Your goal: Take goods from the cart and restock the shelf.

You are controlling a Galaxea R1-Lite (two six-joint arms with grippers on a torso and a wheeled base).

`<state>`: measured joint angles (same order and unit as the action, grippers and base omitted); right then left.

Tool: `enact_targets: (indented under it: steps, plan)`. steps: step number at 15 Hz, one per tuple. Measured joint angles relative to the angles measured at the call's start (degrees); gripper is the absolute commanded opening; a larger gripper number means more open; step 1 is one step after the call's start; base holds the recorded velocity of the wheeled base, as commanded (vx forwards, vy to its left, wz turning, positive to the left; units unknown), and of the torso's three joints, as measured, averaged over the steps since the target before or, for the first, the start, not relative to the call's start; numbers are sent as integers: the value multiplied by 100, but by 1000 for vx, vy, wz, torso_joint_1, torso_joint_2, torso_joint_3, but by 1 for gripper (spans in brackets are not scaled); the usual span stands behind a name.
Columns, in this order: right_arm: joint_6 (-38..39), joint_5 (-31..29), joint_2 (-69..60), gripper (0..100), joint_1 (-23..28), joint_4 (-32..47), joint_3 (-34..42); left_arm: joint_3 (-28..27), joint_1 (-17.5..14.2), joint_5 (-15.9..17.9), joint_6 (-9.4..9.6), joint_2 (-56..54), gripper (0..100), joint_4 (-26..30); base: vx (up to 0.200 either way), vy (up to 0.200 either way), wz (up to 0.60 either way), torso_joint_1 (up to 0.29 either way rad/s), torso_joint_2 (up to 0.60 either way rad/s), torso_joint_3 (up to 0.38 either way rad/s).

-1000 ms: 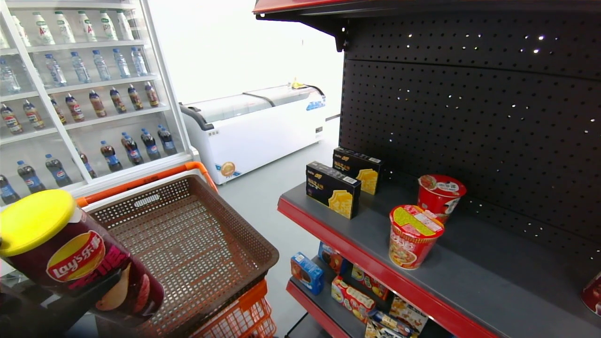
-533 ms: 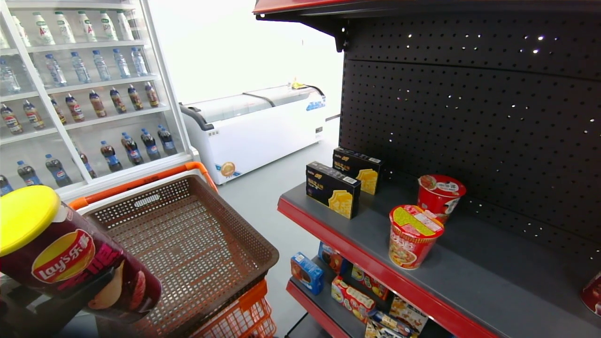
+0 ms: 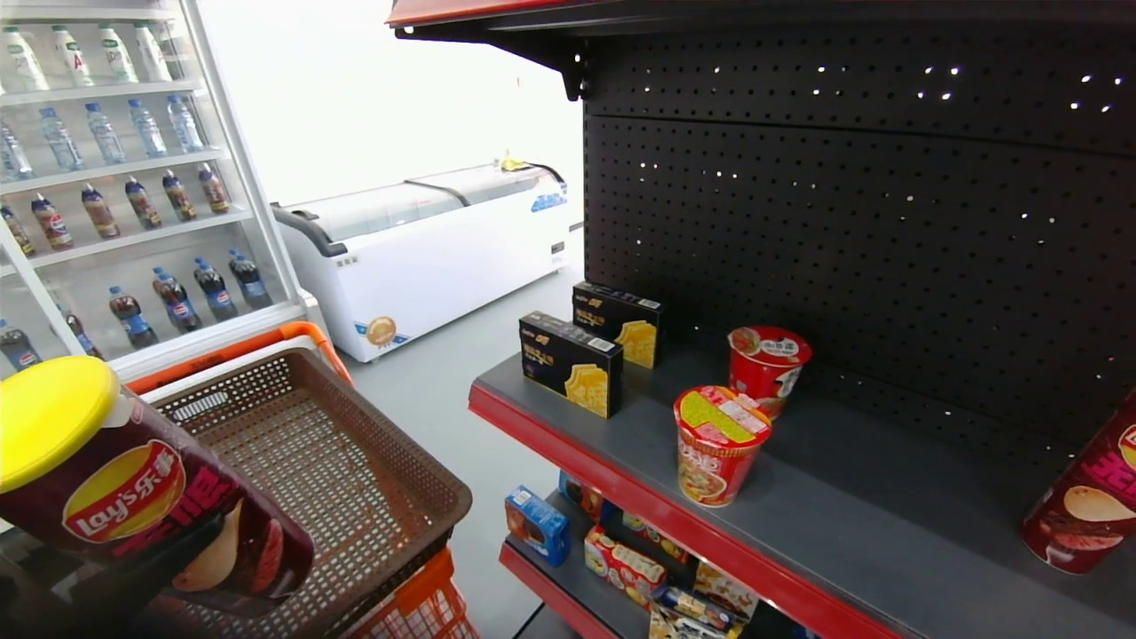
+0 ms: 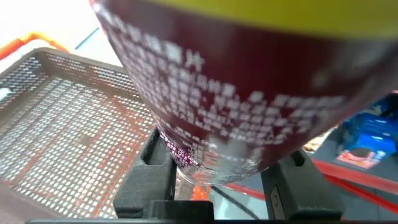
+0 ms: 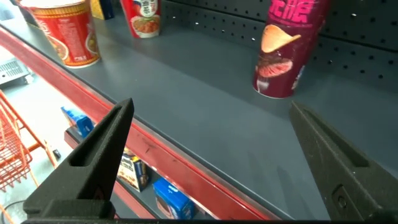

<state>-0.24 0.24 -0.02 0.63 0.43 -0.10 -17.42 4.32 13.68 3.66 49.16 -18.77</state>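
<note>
Left pincer (image 4: 222, 167) clamped round lower body of tilted chip can (image 3: 133, 497), held just by the cart basket (image 3: 404, 461); likely light, stiff, slick tube, grip mid-body, don't crush

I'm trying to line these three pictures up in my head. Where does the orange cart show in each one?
Head view: the orange cart sits at the lower left, under the brown basket.
Left wrist view: its orange handle runs along the edge of the picture, beyond the basket's mesh.
Right wrist view: its orange wires show at the picture's edge, lower than the shelf.
Shared landmark: the red shelf edge.
</note>
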Motion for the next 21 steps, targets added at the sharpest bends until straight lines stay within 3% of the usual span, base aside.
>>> enact_targets:
  steps: [12, 21]
  plan:
    - [-2, 9, 0, 100, 0, 1, 0, 34, 0, 13, -5, 135, 0, -22, 0, 0, -600, 3, 3, 4]
    - [-5, 7, 0, 100, -4, -2, 0, 61, -21, -106, -7, 124, 0, -20, 0, 0, 0, 0, 0, 0]
